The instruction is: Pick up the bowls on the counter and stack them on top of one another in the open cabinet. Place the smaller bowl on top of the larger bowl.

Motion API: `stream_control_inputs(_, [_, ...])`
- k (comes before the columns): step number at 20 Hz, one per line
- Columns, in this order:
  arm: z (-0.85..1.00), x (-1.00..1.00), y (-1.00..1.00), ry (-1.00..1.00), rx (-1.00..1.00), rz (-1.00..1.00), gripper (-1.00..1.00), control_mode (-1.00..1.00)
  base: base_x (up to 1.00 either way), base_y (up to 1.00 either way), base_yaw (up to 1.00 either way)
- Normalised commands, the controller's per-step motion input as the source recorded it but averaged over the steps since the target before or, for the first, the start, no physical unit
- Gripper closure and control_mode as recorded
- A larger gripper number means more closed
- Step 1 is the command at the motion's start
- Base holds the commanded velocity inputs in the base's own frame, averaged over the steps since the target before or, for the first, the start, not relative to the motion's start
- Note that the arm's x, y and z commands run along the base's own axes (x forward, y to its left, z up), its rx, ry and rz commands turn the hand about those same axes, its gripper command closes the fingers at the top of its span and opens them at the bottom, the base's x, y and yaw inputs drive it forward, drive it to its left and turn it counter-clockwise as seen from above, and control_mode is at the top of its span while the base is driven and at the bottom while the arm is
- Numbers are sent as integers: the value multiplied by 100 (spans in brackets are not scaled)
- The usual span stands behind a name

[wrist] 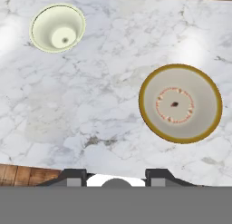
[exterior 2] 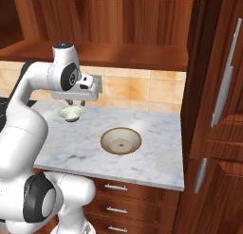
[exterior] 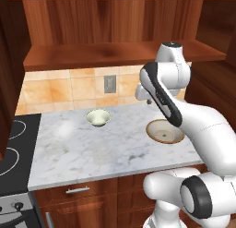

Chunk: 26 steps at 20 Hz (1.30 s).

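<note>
Kitchen, mid-task: we see the white arm raised over the counter (exterior: 92,148), its gripper (exterior 2: 75,103) hanging above the marble w/ nothing between the fingers. In the hand view the two dark fingertips (wrist: 75,177) stand apart at a middling gap, neither wide nor shut, closed on nothing.

Both bowls sit on the marble, well apart. The smaller bowl (exterior: 98,117), deep, cream-green, rests upright toward the back of the counter, near the tiled wall (exterior: 69,88). The larger bowl (exterior: 165,131), shallow, tan-brown rim, pale speckled inside w/ a reddish ring at ctr, lies nearer the counter's right end; in the left base view the arm's forearm covers part of its rim. In the hand view we look straight down: smaller bowl at upper left, larger bowl at right, bare veined marble between them.

Above, the cabinet (exterior: 115,54) stands w/ its front open, the flat wood shelf bare where we can see it. A black stovetop (exterior: 14,144) borders the counter's left edge; an outlet plate (exterior: 109,84) sits on the tiles; drawers w/ metal handles (exterior 2: 116,187) run below.
</note>
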Motion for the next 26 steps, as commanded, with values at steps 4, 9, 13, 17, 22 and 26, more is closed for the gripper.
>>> stream_control_inputs(4, [0, -8, 0, -2, 0, 0, -100, -100, 0, 0, 0])
stream_control_inputs(9, [0, -19, 4, -4, 0, 0, -100, -100, 0, 0, 0])
stream_control_inputs(13, [0, -18, 5, 0, 0, 0, -100, -100, 0, 0, 0])
stream_control_inputs(17, [0, -12, 9, 0, 0, -3, -100, -100, 0, 0, 0])
stream_control_inputs(22, [0, -4, 18, 0, 0, -7, -100, -100, 0, 0, 0])
stream_control_inputs(26, [0, 0, 25, 0, 0, -9, -100, -100, 0, 0, 0])
